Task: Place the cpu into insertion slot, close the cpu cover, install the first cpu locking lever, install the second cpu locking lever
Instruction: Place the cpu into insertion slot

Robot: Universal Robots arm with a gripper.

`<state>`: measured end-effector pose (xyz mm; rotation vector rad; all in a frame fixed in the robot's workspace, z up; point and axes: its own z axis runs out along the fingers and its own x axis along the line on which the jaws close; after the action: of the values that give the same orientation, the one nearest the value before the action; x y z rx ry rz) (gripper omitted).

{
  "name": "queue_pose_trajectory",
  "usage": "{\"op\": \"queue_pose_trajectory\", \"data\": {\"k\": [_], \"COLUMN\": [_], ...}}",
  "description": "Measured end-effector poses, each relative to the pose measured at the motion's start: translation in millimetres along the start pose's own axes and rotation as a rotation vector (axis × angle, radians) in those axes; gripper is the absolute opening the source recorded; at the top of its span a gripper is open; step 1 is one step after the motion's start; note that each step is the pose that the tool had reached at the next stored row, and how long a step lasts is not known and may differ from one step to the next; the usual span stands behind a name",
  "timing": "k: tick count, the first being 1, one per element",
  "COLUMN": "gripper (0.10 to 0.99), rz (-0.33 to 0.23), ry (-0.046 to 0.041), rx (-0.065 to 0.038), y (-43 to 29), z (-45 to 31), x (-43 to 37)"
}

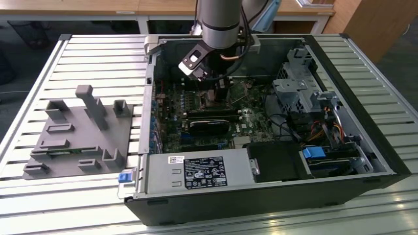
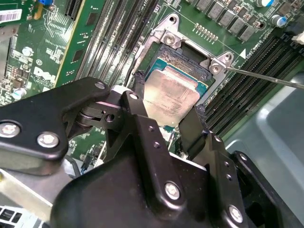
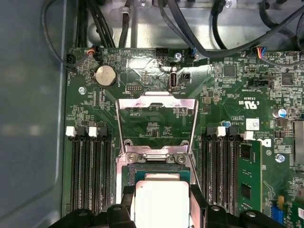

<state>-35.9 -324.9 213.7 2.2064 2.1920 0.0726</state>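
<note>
In both wrist views the cpu (image 2: 173, 97) (image 3: 159, 202), a square chip with a silvery-tan top, lies between my two black fingers (image 2: 140, 81) (image 3: 127, 202). My gripper (image 2: 170, 96) (image 3: 160, 202) is shut on its edges. The chip sits at the insertion slot (image 2: 189, 51) (image 3: 156, 169), whose dark far part shows beyond the chip. The cpu cover (image 3: 156, 101), a silver frame with a window, stands flipped open behind the slot. A thin locking lever (image 2: 266, 79) sticks out sideways, unlatched. In the exterior view my gripper (image 1: 219, 95) reaches down inside the computer case over the green board.
Long black memory slots (image 3: 92, 171) (image 3: 223, 171) flank the socket on both sides. A black graphics card (image 1: 209, 126), the power supply (image 1: 196, 171) and a drive cage (image 1: 300, 93) fill the case. Black cables (image 3: 190, 28) run along the case wall. A grey fixture plate (image 1: 78, 132) lies outside, at the exterior view's left.
</note>
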Motion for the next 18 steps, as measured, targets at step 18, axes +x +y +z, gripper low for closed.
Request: {"op": "queue_pose_trajectory", "data": {"k": [18], "gripper": [0.541], "rz": [-0.001], "ry": [-0.011], "rx": [0.0], "y": [-1.0], "z": [16.9], "x": [2.6]}}
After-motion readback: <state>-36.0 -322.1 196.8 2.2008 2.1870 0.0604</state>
